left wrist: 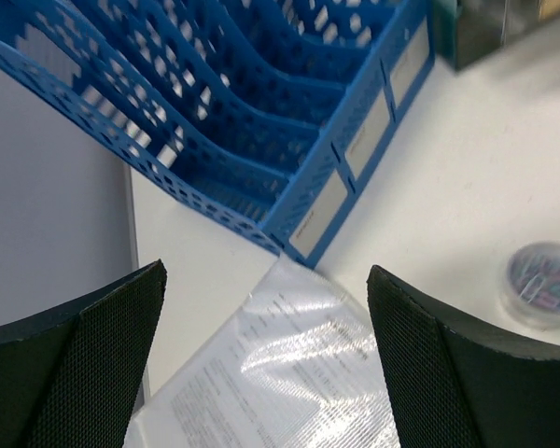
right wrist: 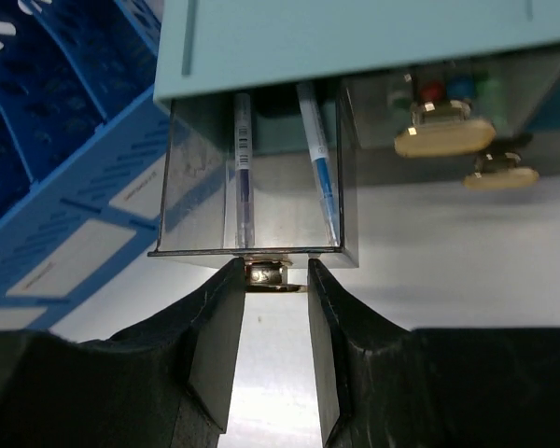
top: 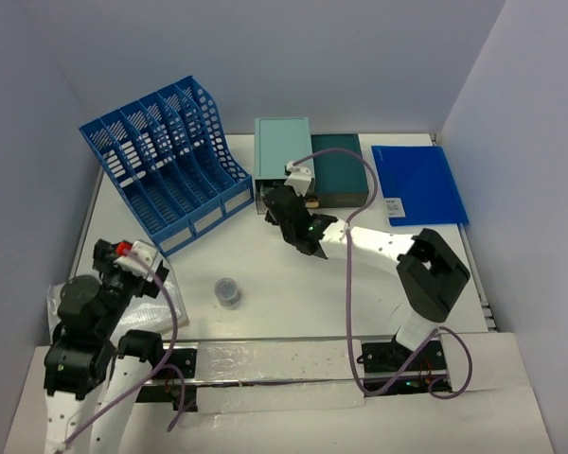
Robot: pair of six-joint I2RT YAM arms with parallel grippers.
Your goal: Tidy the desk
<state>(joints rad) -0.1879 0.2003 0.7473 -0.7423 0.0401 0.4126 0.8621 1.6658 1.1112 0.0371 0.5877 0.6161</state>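
Note:
The white desk [top: 293, 303] carries a teal drawer box [top: 282, 147] at the back centre. In the right wrist view its clear drawer [right wrist: 252, 205] stands pulled out with two pens [right wrist: 244, 159] inside. My right gripper [right wrist: 275, 275] is shut on the drawer's small metal knob [right wrist: 269, 273]; from above it [top: 286, 203] sits at the box front. My left gripper [left wrist: 266, 271] is open and empty, above a clear plastic sleeve with a printed sheet [left wrist: 289, 373] at the desk's front left [top: 123, 253].
A blue slotted file rack [top: 161, 161] stands at the back left, close to the sleeve's corner [left wrist: 261, 121]. A small round tub of clips [top: 228, 291] lies mid-desk. A dark teal box [top: 341, 175] and a blue folder [top: 418, 182] lie at the back right.

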